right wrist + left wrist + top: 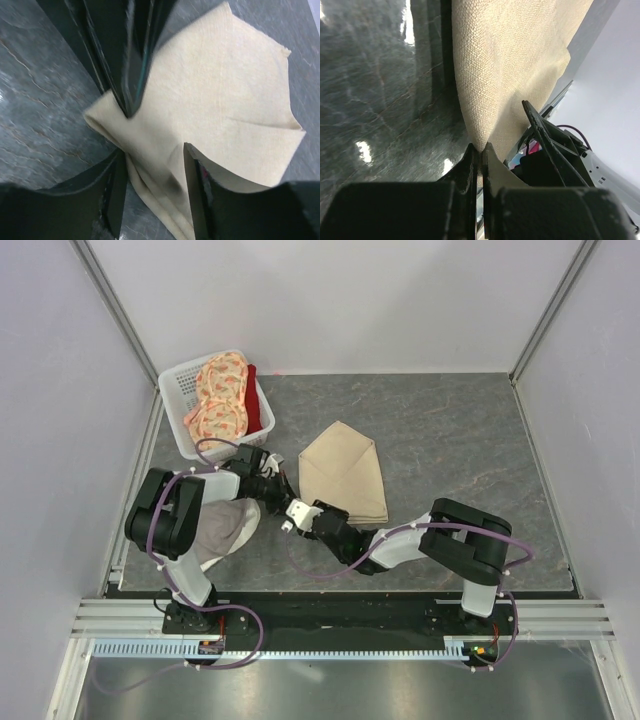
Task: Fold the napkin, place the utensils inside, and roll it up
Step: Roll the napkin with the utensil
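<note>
The beige napkin (345, 472) lies folded on the grey table, roughly a five-sided shape with its point toward the back. My left gripper (283, 478) is shut on the napkin's left corner, and the cloth (505, 60) rises out of the pinched jaws (481, 150). My right gripper (298, 512) is open, its fingers astride the napkin's near-left folded edge (150, 150) without pinching it. In the right wrist view the left gripper's fingers (125, 65) show clamped on the same corner. The fork is out of view.
A white basket (176, 375) holding an orange floral cloth (222, 395) and something red stands at the back left. A grey-and-white cloth (225, 530) lies under the left arm. White walls surround the table.
</note>
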Available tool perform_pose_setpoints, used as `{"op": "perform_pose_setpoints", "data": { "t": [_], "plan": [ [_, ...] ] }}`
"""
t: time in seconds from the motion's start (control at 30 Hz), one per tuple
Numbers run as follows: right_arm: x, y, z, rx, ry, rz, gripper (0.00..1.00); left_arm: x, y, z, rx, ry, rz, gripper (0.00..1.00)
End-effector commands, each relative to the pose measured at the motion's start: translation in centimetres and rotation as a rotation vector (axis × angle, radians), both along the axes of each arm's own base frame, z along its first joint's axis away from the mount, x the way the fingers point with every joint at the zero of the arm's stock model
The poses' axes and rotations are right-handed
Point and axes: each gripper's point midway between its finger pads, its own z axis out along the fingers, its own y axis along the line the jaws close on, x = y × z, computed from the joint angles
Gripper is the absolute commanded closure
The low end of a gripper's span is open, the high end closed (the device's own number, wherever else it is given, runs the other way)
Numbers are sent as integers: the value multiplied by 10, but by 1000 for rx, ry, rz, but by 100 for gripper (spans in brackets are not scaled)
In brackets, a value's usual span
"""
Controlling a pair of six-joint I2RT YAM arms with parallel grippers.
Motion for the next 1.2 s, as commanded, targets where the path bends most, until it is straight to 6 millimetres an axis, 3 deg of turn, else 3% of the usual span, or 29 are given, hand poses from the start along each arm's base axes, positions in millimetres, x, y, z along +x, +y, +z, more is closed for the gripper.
{"op": "perform_pose_setpoints", "data": {
  "t": [0.0, 0.2, 0.53, 0.6, 0.67, 0.7, 0.73, 0.8, 0.93, 1.0, 1.17],
  "plan": [
    [1, -27, 4, -42, -32, -77, 47, 6, 7, 13, -33, -35, -16, 98],
    [-5, -52, -5, -78, -29, -119, 55, 9, 11, 15, -39, -41, -7, 98],
    [-17, -34, -19, -163, 54, 31, 87, 11, 14, 15, -18, -74, -17, 98],
    [-17, -27, -17, -154, 91, 54, 93, 12, 15, 16, -4, -90, -18, 92],
    [-26, -27, -27, -195, 180, 96, 94, 13, 17, 21, 5, -117, -17, 79],
    [-21, -20, -21, -176, 201, 90, 94, 15, 19, 21, 22, -125, -11, 74],
    [-27, -23, -28, -206, 249, 106, 95, 16, 19, 23, 27, -139, -10, 64],
    [-27, -19, -22, -197, 271, 114, 100, 17, 20, 29, 37, -161, -9, 55],
    [-37, -22, -21, -218, 380, 130, 100, 16, 21, 46, 29, -200, -11, 34],
    [-38, -16, -15, -197, 426, 148, 100, 19, 28, 51, 81, -249, 8, 29],
    [-50, -16, -10, -175, 548, 162, 100, 8, 46, 40, 181, -254, 68, 24]
  ]
}}
